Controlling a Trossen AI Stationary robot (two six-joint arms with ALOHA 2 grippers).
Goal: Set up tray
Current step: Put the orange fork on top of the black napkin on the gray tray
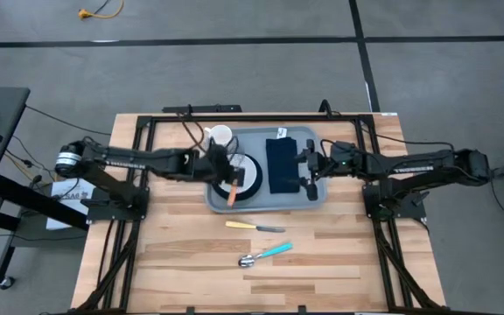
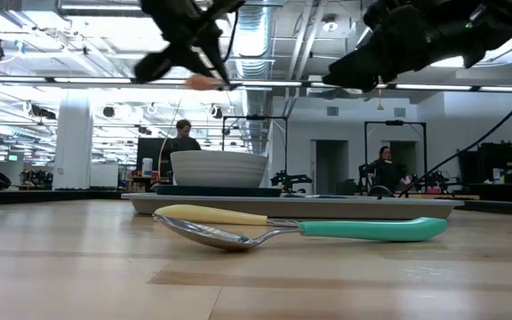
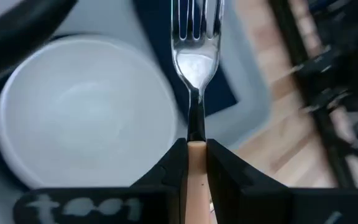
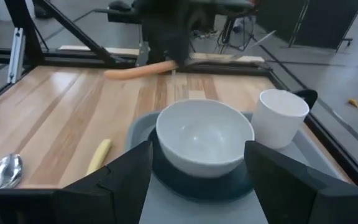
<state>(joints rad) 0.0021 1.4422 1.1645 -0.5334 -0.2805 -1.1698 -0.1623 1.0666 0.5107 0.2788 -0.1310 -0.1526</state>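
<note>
The grey-blue tray (image 1: 313, 198) lies at the table's far middle. It carries a white cup (image 1: 220, 136), a white bowl (image 1: 250, 175) on a dark plate, and a navy napkin (image 1: 281, 164). My left gripper (image 1: 227, 171) hovers over the bowl, shut on a fork with a peach-orange handle (image 1: 232, 194). My right gripper (image 1: 309, 173) is open above the tray's right part, beside the napkin, touching nothing. In the right wrist view its fingers frame the bowl (image 4: 204, 134) and cup (image 4: 279, 115). My left gripper (image 3: 195, 163) pinches the fork's orange handle (image 3: 195, 155) between its two fingers, close to where the handle meets the steel neck. The tines (image 3: 196, 25) stick out beyond the fingertips. The fork is lifted clear above the bowl (image 3: 79, 112), about level, its handle end (image 2: 204, 82) free.
On the bare wood near the tray lie a knife with a yellow handle (image 1: 254, 227) and a spoon with a teal handle (image 1: 265, 255). In the low view they lie in front of the tray (image 2: 292, 206). People stand in the room behind.
</note>
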